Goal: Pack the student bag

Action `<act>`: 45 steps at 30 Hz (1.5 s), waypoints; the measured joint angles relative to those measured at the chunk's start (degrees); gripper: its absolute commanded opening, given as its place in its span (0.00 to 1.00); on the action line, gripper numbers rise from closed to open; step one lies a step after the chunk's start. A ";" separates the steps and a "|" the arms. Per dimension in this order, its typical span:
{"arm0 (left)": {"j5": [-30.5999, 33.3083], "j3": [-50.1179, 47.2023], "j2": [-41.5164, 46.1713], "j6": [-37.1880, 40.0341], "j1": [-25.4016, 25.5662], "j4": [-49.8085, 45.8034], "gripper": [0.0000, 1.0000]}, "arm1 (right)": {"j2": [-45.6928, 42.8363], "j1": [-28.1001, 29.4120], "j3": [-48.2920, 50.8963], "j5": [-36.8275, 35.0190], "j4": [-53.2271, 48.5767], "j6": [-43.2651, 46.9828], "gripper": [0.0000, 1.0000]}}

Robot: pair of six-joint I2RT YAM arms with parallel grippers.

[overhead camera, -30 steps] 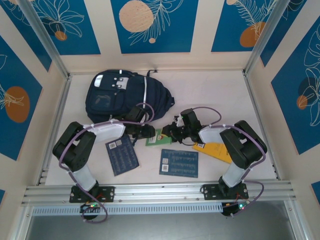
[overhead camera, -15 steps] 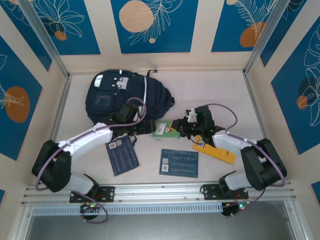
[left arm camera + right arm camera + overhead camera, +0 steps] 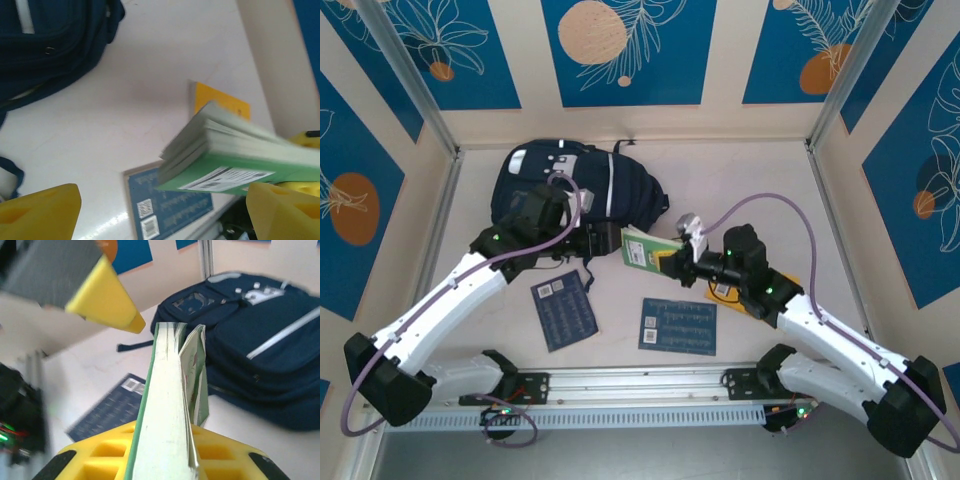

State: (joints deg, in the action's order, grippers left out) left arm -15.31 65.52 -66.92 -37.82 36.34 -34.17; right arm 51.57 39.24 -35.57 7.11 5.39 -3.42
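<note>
So the right gripper is clamped on a green book, jaws nearly closed, one yellow pad on each cover. It has the book by its near end, standing on edge, up off the table. From the right wrist camera you can see the pages fanning open a bit along the top edge, with the far end pointing at the bag.

The left gripper is just left of that book, jaws spread wide and nothing in them. From the left wrist camera its two yellow fingers sit well apart at the bottom corners. The book's barcode end hangs over the gap between them, close to the right finger, but I can't tell if they touch.

The student bag lies flat at the far left of the table, front pockets up, just beyond the left gripper.

On the table nearer the arm bases there's a left blue booklet and a right blue booklet, both lying flat. A yellow book is mostly tucked under the right arm.
</note>
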 measured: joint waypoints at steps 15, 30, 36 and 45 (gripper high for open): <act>-11.87 -11.04 -0.07 -23.50 -0.04 11.54 0.85 | -0.85 19.85 10.75 -26.64 13.79 50.45 0.00; -11.96 -15.47 -0.28 -32.02 -0.04 21.42 0.03 | -1.53 22.88 12.44 -29.44 17.00 56.35 0.15; -10.05 -16.72 1.73 -32.52 -0.04 21.53 0.00 | -1.57 23.06 10.80 -29.66 12.68 52.68 0.55; 2.62 -20.94 15.10 -31.19 -1.11 21.33 0.00 | -8.96 23.23 9.29 -22.56 3.65 39.63 0.62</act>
State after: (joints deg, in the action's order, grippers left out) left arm -12.69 44.58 -51.81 -69.01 35.22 -12.84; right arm 42.61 62.48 -26.28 -15.44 9.04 36.21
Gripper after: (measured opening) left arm 0.150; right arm 0.605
